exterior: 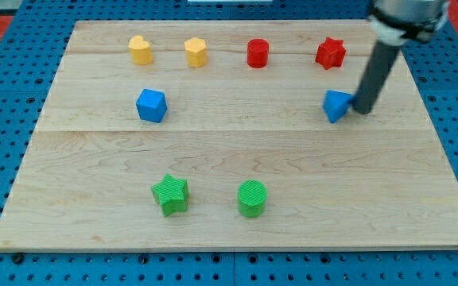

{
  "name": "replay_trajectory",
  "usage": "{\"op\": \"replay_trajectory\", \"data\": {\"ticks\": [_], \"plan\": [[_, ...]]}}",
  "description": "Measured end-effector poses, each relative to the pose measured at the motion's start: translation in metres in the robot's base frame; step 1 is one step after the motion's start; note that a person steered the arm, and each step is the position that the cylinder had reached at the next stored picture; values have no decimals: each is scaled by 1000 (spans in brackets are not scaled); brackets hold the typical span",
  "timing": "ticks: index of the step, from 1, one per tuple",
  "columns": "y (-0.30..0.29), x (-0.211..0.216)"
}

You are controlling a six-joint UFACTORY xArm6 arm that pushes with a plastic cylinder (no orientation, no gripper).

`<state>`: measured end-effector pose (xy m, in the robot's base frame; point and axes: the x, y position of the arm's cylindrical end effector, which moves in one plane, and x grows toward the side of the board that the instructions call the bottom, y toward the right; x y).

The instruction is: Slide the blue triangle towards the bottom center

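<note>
The blue triangle (336, 105) lies on the wooden board (237, 222) at the view's right, in the upper half. My tip (363, 109) sits just to its right, touching or nearly touching its right edge. The dark rod rises from there towards the view's top right corner.
A blue cube (151, 105) sits at the left. Along the top stand a yellow heart-like block (140, 49), a yellow hexagon (196, 52), a red cylinder (258, 53) and a red star (331, 53). A green star (171, 195) and a green cylinder (252, 198) sit near the bottom centre.
</note>
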<state>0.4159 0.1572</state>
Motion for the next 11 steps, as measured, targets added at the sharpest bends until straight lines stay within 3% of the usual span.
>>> {"op": "replay_trajectory", "data": {"ticks": [1,3,4,6,8,10,11], "plan": [[-49,-3],[-12,-64],[-58,-87],[-109,-9],[-218,8],[-137,40],[-136,-4]]}}
